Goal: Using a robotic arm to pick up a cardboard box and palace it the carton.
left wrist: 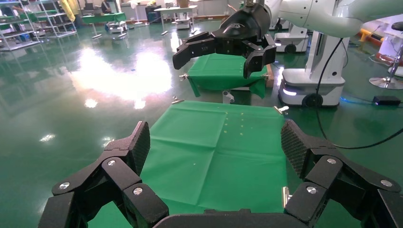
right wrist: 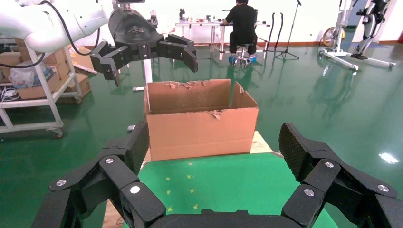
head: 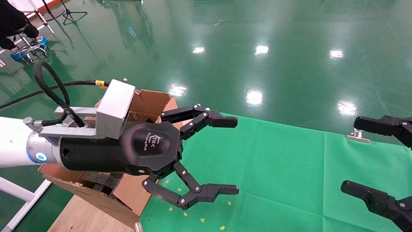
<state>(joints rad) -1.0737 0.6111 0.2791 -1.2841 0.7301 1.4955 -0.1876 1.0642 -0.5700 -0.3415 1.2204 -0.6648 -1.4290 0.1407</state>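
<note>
a robotics lab hall. glossy green floor (head: 257,38), another wheeled robot base (left wrist: 311,85), metal shelving (right wrist: 33,90).

Green cloth (head: 289,167) covers table; carton (right wrist: 199,126) sits at its left end.

Carton (right wrist: 199,126): matt brown corrugated cardboard, ragged torn edges. Table cover (head: 289,180): matt green cloth. Floor (head: 257,32): glossy green.

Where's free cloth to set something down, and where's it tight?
The green cloth is bare between the left gripper, hanging open above its carton-side edge, and the right gripper, open at the opposite edge. Tight at the carton: torn flaps, black foam inside.
</note>
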